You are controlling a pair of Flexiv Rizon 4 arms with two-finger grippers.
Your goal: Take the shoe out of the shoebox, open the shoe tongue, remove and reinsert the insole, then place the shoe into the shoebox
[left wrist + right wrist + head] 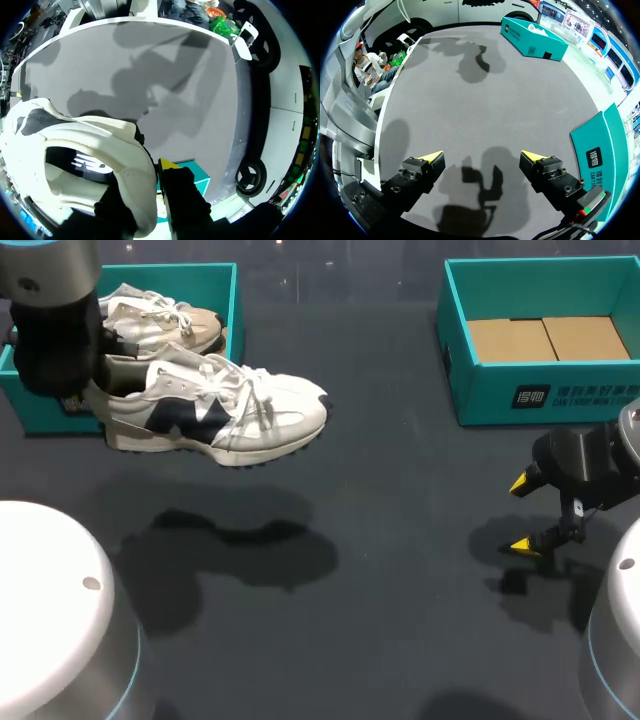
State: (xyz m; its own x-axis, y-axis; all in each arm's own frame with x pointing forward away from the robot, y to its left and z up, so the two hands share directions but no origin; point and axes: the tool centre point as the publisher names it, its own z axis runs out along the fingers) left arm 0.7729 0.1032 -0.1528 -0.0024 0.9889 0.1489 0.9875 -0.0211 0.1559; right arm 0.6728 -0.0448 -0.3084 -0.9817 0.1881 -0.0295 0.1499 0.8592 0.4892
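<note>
Dark grey worktop fills the head view, with teal boxes at its far corners. At 10 o'clock the left tool is clamped on the heel collar of a white shoe with a navy side mark: the left wrist view shows one yellow-tipped finger outside the heel and the other dark finger down inside the opening. The shoe hangs sole-down off the surface, its shadow lying toward 6 o'clock from it; its long axis runs 9 to 3 o'clock, toe at 3, laces up. Its heel end overlaps the front corner of the shoebox at 10 o'clock, where a second shoe lies. At 4 o'clock the right tool hovers with fingers spread wide, gripping nothing. Beyond it at 1 o'clock sits an open box with a cardboard floor.
</note>
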